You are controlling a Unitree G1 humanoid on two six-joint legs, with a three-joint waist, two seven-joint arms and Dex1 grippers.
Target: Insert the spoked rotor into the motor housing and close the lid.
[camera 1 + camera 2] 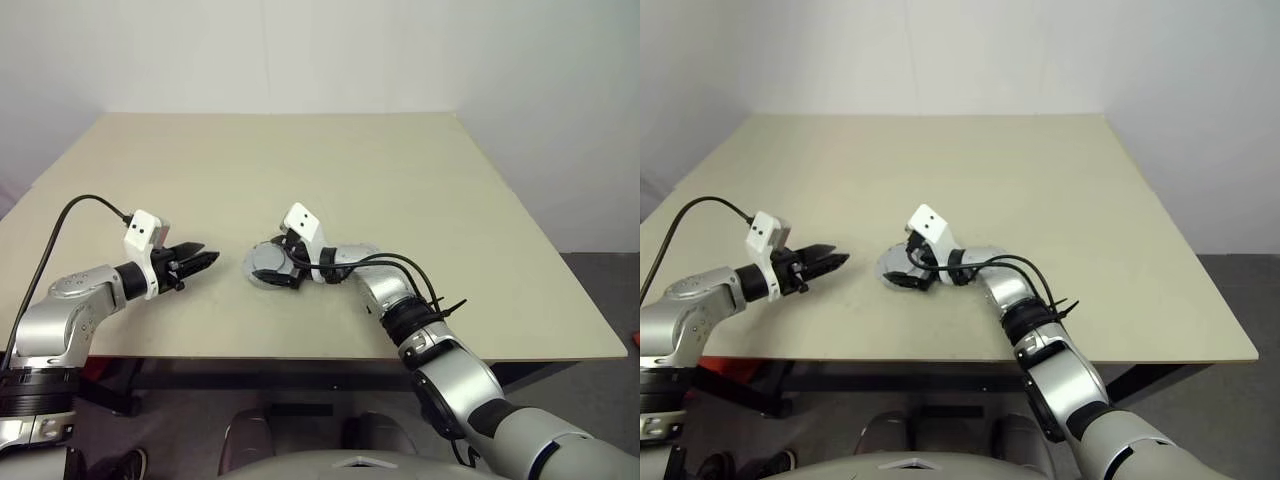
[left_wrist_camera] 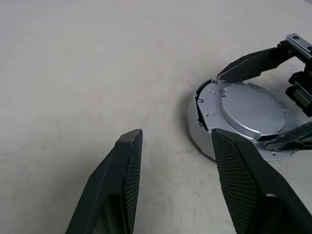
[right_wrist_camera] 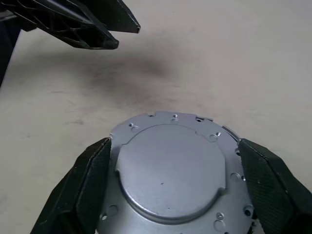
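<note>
Beige counter (image 1: 420, 180) carries the motor housing (image 2: 204, 139) w/ lid (image 3: 170, 168) seated on top, near front edge at approx 6 o'clock, right claw (image 3: 173, 161) spread wide astride it, left claw (image 1: 203, 259) part-open, empty, at its 9 o'clock.

1. Setting: bare test room, lab-like.
2. Evidence: plain white walls (image 1: 300, 50) on all visible sides; grey floor (image 1: 600, 290).
3. One beige desk (image 1: 300, 170), top almost bare.
</note>
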